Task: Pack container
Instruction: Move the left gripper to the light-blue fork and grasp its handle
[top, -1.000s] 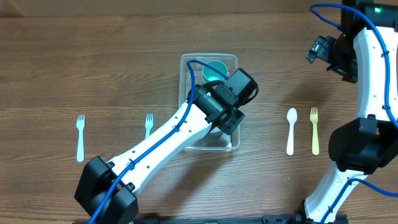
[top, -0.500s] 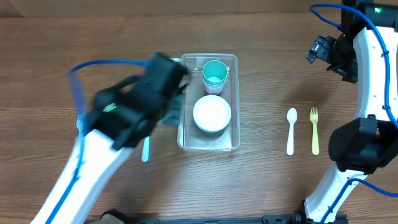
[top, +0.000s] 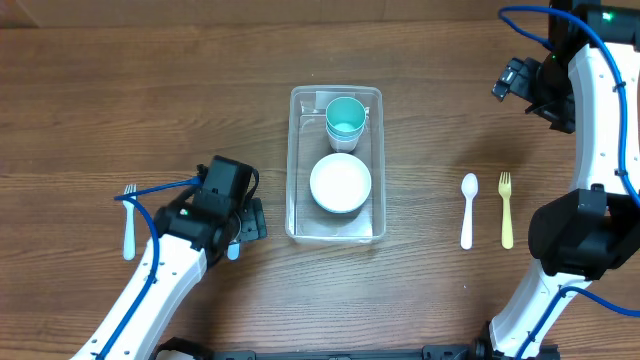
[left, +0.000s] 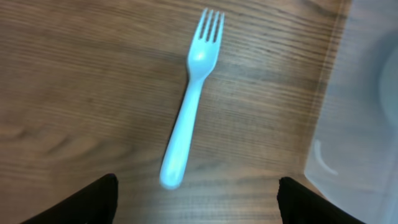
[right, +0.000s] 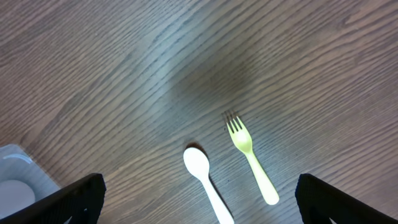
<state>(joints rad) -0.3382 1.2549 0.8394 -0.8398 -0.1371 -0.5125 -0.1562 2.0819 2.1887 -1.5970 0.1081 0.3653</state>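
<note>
Your left claw (left: 198, 196) hangs released over the blue fork (left: 189, 102), container (top: 297, 190) at its 3 o'clock; right claw (right: 199, 199) released too.

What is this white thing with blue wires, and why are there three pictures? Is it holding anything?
Those are two robot arms, a left arm and a right arm, at a wooden table. One picture looks down from above. The other two come from a camera on each wrist; the dark corner shapes are that arm's jaws. A clear container holds a teal cup and a white bowl. Beside it lie a white spoon, a yellow fork and, far left, one blue fork. Both jaws are open, holding nothing; the left ones hover over a second blue fork.
</note>
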